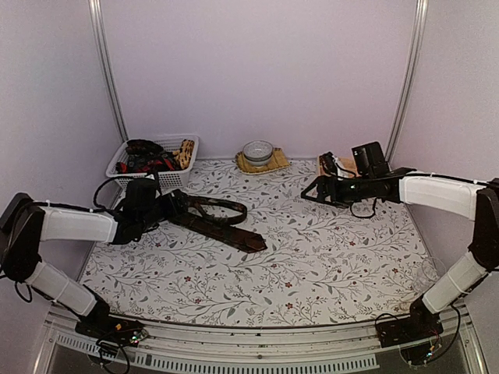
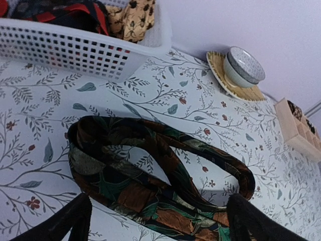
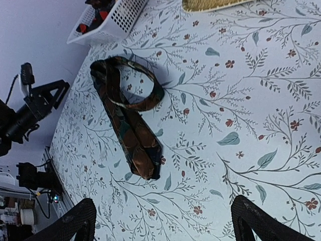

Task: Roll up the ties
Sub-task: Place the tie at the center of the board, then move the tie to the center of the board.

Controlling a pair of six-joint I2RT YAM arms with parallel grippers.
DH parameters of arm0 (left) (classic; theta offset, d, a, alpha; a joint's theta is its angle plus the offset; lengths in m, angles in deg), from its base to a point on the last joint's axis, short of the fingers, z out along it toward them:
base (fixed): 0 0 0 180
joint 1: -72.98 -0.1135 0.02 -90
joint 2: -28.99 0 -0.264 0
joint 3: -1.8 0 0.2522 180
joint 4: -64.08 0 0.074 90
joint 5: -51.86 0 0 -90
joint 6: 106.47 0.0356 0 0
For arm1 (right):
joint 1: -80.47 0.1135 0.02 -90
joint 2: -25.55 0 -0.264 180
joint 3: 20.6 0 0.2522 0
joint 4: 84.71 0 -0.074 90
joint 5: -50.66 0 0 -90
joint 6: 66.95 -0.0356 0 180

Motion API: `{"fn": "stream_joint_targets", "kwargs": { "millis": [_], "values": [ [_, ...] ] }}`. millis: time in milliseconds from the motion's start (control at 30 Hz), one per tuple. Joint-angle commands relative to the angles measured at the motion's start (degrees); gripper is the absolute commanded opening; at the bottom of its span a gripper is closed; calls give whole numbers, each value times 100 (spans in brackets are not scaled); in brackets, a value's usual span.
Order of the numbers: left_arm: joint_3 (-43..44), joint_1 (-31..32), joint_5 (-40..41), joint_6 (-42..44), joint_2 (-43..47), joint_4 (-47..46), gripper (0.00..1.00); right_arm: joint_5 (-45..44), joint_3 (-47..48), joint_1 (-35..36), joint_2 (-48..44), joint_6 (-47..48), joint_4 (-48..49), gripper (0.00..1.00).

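Observation:
One dark tie (image 1: 222,224) with brown and green leaves lies on the table, its narrow end curled into a loop (image 1: 218,206) and its wide pointed tip (image 1: 251,241) towards the middle. My left gripper (image 1: 178,204) is open at the loop's left end. In the left wrist view the tie (image 2: 150,186) lies on the cloth between and beyond my fingers (image 2: 70,221), untouched by them. My right gripper (image 1: 312,189) hangs open over the table's right side, holding nothing. Its own view shows the tie (image 3: 128,120) far ahead of the open gripper (image 3: 160,223). More ties (image 1: 148,156) fill the basket.
A white slotted basket (image 1: 181,178) stands at the back left, close behind the left gripper. A bowl (image 1: 257,150) on a woven mat sits at the back centre. A small wooden box (image 1: 343,165) is behind the right gripper. A floral cloth (image 1: 312,265) covers the table.

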Motion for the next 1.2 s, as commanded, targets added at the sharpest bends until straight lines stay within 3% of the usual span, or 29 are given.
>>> {"fn": "stream_joint_targets", "kwargs": {
  "millis": [0, 133, 333, 667, 1067, 1167],
  "values": [
    [-116, -19, 28, -11, 568, -47, 100, -848, 454, 694, 834, 597, -522, 93],
    [-335, -11, -149, 226, 1081, -118, 100, -1398, 885, 1265, 1533, 813, -640, 93],
    [-755, -11, -165, 420, 2042, 46, 100, -1551, 1645, 1813, 2623, 809, -785, 88],
    [-1035, -28, 166, 760, 3305, 925, 100, -1905, 2663, 2295, 3743, 1058, -1314, 83],
    [-1224, -43, 378, 720, 3859, 1217, 100, -2609, 2897, 2522, 4155, 1283, -1766, 63],
    [-1216, -37, 398, 711, 3841, 1208, 100, -2693, 2878, 2541, 4146, 1322, -1821, 53]
  ]
}}
